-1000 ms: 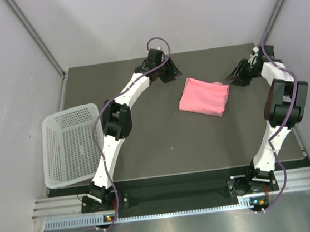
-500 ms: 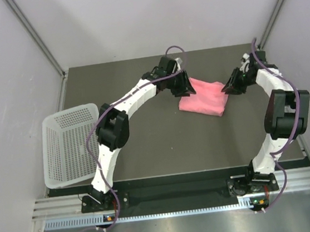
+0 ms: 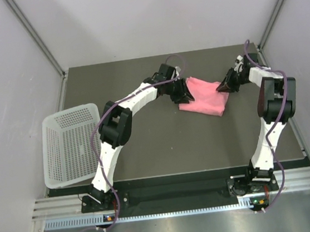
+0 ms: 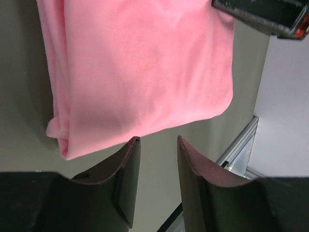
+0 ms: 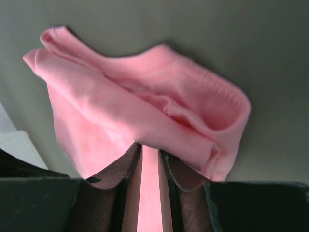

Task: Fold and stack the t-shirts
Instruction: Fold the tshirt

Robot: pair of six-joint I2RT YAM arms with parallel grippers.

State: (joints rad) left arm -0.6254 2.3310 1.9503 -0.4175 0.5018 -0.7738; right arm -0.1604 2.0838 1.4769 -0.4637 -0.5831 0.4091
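One salmon-pink t-shirt [image 3: 203, 97] lies folded into a small rectangle on the dark table, right of centre at the back. My left gripper [image 3: 184, 93] is at its left edge. In the left wrist view that gripper [image 4: 157, 140] is open, only table between its fingers, and the t-shirt's [image 4: 140, 67] folded edge lies just past the tips. My right gripper [image 3: 223, 86] is at the shirt's far right corner. In the right wrist view its jaws [image 5: 150, 147] stand narrow with pink cloth between them, and a fold of the t-shirt [image 5: 120, 96] covers the tips.
A white perforated basket [image 3: 71, 145] stands at the table's left edge, partly overhanging it. Grey walls with metal corner posts [image 3: 34, 34] close in the back and sides. The right gripper's black body [image 4: 263, 14] shows beyond the shirt in the left wrist view.
Both arms have swung inward to the t-shirt, the left from the back middle, the right from the far right. Both pairs of jaws have narrowed, the right onto the cloth.
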